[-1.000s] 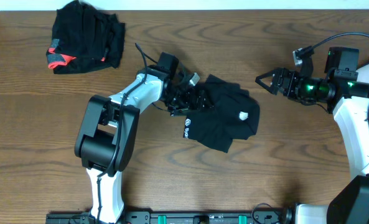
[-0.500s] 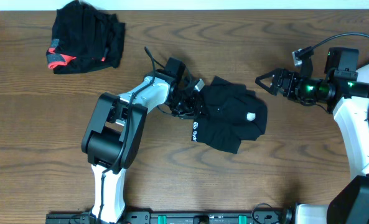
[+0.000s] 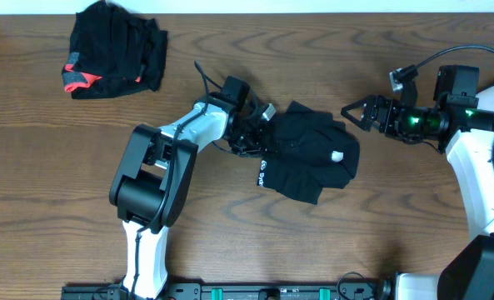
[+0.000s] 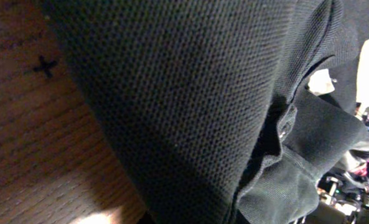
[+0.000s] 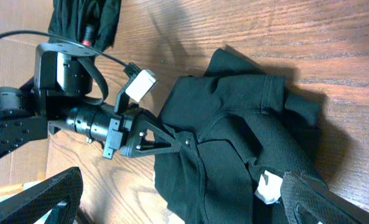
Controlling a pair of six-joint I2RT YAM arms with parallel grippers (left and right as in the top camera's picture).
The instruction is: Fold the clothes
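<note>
A crumpled black knit garment with a small white logo print [image 3: 309, 158] lies in a loose heap near the middle of the brown wooden table [image 3: 380, 217]. The logo faces up at its lower left edge. The left pincer [image 3: 259, 133] is at the garment's left edge, clenched on a fold of the fabric. In the right wrist view its fingers [image 5: 172, 140] come together in a point right where the cloth begins. In the left wrist view, dark woven cloth fills nearly the whole frame, with a strip of wood showing on the left.

The right pincer [image 3: 351, 110] hangs just to the right of the garment, apart from it, with its jaws spread wide and holding nothing.

A second bundle of black fabric with coral-red trim [image 3: 113, 50] sits bunched at the table's far left corner, well apart from both arms.
</note>
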